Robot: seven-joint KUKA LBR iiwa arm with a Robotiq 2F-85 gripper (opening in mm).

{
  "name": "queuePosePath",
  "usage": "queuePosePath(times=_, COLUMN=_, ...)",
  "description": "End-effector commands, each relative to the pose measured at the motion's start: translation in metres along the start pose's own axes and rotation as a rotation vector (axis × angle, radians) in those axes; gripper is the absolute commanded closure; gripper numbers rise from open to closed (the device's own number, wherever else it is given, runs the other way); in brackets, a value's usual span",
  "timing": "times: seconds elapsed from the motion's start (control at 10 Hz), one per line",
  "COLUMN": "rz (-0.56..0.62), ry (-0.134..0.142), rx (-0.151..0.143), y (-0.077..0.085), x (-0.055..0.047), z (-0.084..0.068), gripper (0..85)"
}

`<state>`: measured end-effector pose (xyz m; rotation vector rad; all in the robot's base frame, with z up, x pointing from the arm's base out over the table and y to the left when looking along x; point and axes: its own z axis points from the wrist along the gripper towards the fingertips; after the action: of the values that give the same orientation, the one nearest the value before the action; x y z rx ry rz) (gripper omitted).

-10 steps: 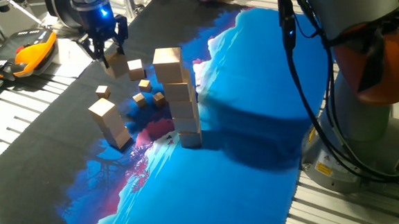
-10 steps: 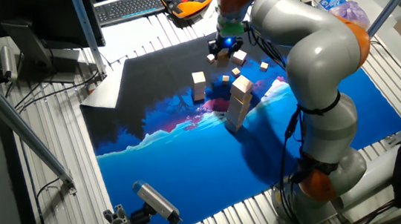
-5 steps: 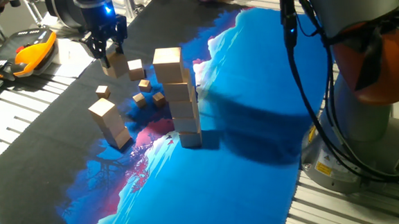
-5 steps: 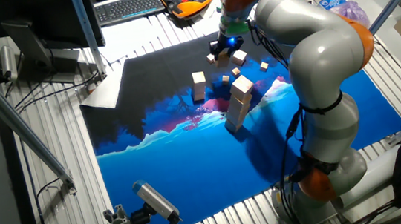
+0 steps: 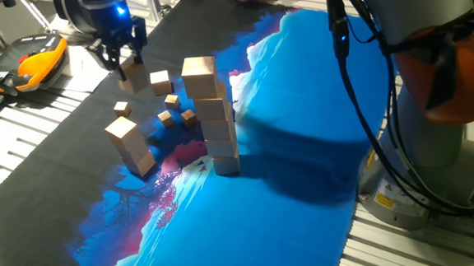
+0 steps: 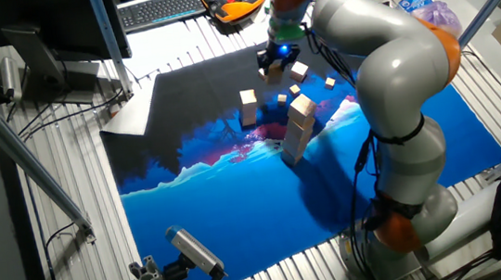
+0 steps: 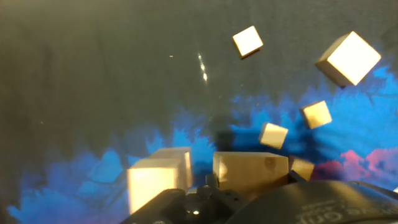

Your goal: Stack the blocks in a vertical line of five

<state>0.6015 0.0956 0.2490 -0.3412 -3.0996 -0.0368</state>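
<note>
My gripper hangs over the black back-left part of the mat, shut on a tan wooden block lifted off the surface. The other fixed view shows the same gripper behind the stacks. A tall leaning stack of several blocks stands mid-mat, topped by a wider cube. A short stack stands to its left. Loose small blocks lie between them. In the hand view the held block fills the bottom centre, with a brightly lit block beside it.
A medium cube and a small cube lie near the gripper. An orange pendant and a keyboard sit beyond the mat's back edge. The arm's base rises at the right. A larger cube shows top right in the hand view.
The gripper, with the block in it, has drifted slightly left and toward the back. The stacks and loose blocks have not moved.
</note>
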Motion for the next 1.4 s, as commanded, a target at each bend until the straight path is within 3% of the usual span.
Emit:
queuePosePath(times=0.0, rz=0.007, ry=-0.008, rx=0.004, y=0.023, x=0.008, z=0.000, gripper=85.0)
queuePosePath(times=0.2, rz=0.025, ry=-0.009, rx=0.000, y=0.038, x=0.015, z=0.001, gripper=85.0)
queuePosePath(times=0.5, rz=0.064, ry=-0.020, rx=0.007, y=0.058, x=0.017, z=0.007, gripper=85.0)
queuePosePath(times=0.8, rz=0.071, ry=-0.050, rx=0.006, y=0.066, x=0.017, z=0.024, gripper=85.0)
queuePosePath(times=1.3, rz=0.051, ry=-0.084, rx=0.034, y=0.071, x=0.020, z=0.046, gripper=85.0)
